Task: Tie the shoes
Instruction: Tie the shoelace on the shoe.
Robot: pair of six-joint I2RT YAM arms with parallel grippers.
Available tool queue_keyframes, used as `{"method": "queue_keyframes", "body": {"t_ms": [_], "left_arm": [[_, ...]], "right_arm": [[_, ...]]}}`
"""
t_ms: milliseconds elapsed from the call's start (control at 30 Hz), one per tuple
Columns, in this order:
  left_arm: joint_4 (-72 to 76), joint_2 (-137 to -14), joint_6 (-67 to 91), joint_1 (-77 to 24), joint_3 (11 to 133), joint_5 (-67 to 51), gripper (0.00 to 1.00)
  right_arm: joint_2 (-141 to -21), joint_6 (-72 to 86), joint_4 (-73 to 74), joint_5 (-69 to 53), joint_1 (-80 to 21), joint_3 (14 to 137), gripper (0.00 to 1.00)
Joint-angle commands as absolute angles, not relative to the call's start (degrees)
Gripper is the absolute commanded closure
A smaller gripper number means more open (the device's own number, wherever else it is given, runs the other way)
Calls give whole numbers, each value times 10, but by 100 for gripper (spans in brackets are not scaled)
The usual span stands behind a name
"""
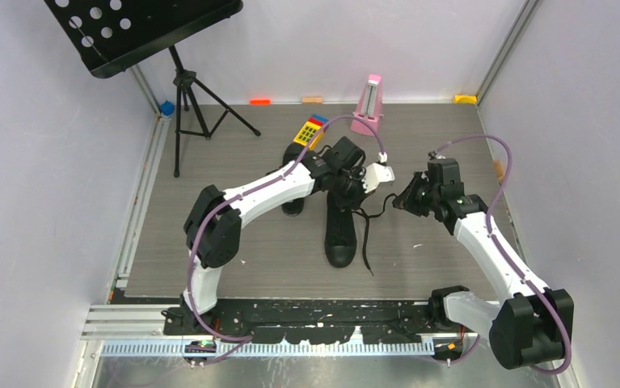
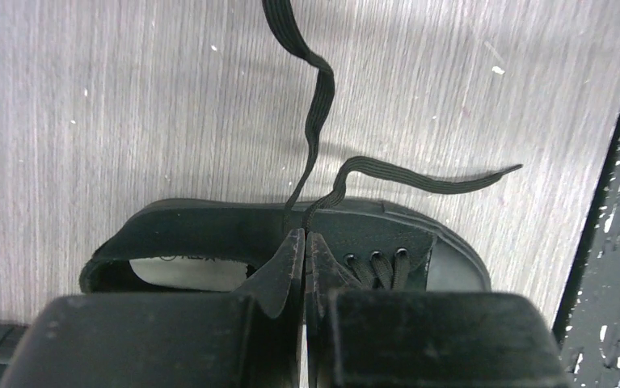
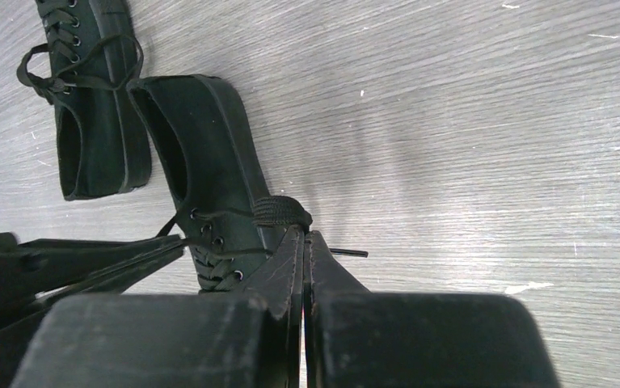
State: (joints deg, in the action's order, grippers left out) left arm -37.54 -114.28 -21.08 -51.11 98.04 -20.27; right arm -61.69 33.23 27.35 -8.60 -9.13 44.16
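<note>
Shoes plain black canvas, laces black with fine lengthwise ribbing, insole light grey. Table grey with a streaky wood grain and small white flecks; my arms white with black joints and purple cables. At the back: pink metronome, yellow keypad with a red and blue end, black stand with a pattern of round holes.
</note>
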Motion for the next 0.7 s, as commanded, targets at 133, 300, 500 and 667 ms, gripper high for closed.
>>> {"method": "queue_keyframes", "body": {"t_ms": [133,300,500,667], "left_arm": [[-362,-1130,-173,-504,997,-253,100],[-373,-1142,-174,-504,1001,-251,100],[-376,-1150,-146,-488,1011,-245,100],[-370,-1152,-122,-476,1011,-261,100]], "right_arm": [[-614,336,250,-134,-87,453,100],[-629,335,252,-175,-87,480,100],[-611,341,246,-236,-118,461,100],[-603,369,228,-201,-204,421,100]]}}
